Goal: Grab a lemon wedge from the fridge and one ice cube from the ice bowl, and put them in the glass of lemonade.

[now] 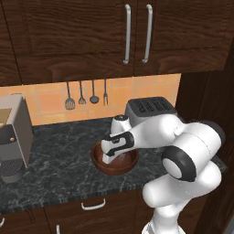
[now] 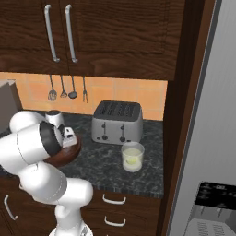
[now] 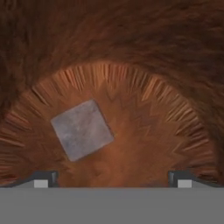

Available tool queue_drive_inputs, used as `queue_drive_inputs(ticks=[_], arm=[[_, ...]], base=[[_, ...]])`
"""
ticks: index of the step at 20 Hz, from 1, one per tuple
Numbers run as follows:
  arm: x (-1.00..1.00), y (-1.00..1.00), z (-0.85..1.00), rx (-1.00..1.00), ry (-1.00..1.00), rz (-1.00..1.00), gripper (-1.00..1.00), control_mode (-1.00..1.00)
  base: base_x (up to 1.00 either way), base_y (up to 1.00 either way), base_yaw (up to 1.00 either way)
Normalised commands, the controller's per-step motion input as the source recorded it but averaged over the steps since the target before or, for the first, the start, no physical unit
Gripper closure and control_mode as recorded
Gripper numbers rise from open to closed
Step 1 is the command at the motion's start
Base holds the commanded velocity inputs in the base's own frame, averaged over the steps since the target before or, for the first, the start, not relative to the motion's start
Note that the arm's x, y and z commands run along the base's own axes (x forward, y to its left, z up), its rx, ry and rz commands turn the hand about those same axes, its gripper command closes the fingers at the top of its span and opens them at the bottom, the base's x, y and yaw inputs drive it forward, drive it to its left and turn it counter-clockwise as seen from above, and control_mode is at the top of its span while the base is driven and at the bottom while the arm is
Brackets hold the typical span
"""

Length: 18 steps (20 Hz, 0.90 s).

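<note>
Gripper (image 3: 112, 178) down inside ice bowl (image 1: 130, 164), jaws wide apart, nothing held.
Landmark is the toaster (image 2: 117, 121): the ice bowl sits on the black counter (image 1: 55, 160) just in front-left of it, the glass of lemonade (image 2: 132, 156) in front-right of it, near the fridge (image 2: 207, 138). Hand view: one grey ice cube (image 3: 82, 129) lies flat on the bowl floor, tilted like a diamond, nearer the left fingertip (image 3: 41, 178), touching neither tip. A small yellow-green bit shows in the glass; can't tell if it's the lemon wedge.
</note>
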Motion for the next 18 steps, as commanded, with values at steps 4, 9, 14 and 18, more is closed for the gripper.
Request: queue_drive_inputs(ticks=[4, 9, 14, 18], arm=[[-0.14, 0.28, 0.0, 0.0, -0.01, 0.0, -1.0, -1.0], [0.11, 0.21, 0.18, 0.0, 0.0, 0.0, -1.0, -1.0], [0.0, -0.08, 0.02, 0.0, 0.0, 0.0, -1.0, -1.0], [0.18, -0.02, -0.22, 0.0, 0.0, 0.0, -1.0, -1.0]], base=[[0.0, 0.0, 0.0], [0.0, 0.0, 0.0], [0.0, 0.0, 0.0], [0.0, 0.0, 0.0]])
